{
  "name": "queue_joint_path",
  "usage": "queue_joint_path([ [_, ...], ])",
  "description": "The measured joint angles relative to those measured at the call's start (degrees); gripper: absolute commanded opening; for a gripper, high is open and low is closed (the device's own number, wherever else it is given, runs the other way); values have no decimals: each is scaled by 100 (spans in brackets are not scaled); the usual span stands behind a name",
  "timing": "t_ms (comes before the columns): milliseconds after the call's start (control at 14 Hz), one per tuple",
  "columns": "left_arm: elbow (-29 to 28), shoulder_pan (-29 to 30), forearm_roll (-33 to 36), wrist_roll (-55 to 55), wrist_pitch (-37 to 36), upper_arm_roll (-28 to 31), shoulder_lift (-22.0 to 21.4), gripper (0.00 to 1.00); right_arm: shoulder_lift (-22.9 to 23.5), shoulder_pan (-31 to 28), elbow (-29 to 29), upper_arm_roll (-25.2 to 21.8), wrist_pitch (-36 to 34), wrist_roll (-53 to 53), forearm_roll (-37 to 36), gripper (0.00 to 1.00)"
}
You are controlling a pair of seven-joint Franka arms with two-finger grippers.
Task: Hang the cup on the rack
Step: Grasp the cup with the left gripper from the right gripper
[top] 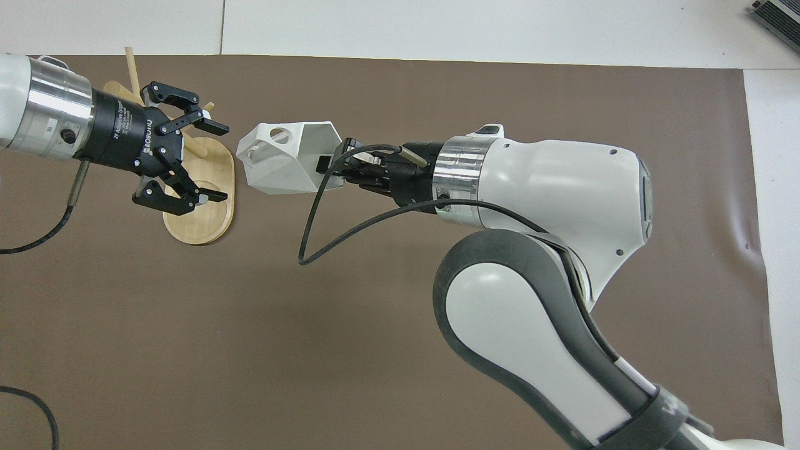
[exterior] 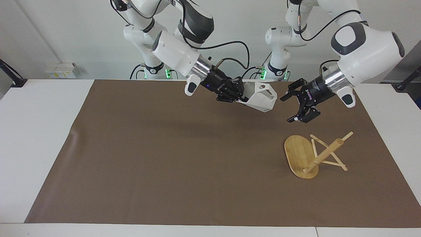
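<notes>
Altogether one cup (exterior: 260,97) clamped in right tool (exterior: 241,96), one rack (exterior: 314,154), left tool (exterior: 291,107) agape.

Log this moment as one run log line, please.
right end effector: shut on cup, airborne | left end effector: open, facing cup | rack: upright on mat

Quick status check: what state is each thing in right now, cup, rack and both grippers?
Cup: off the table, tipped sideways, gripped by its rim.
Rack: upright on the mat, base flat, nothing hanging on it.
Right gripper: shut on the cup.
Left gripper: open, empty, raised beside the cup.
</notes>
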Motion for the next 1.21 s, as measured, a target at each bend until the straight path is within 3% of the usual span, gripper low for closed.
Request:
queue_joint_path([
  [1214, 83, -207, -29, -201, -472, -106, -203, 100, 134, 131, -18, 240, 404, 62, 0, 0],
])
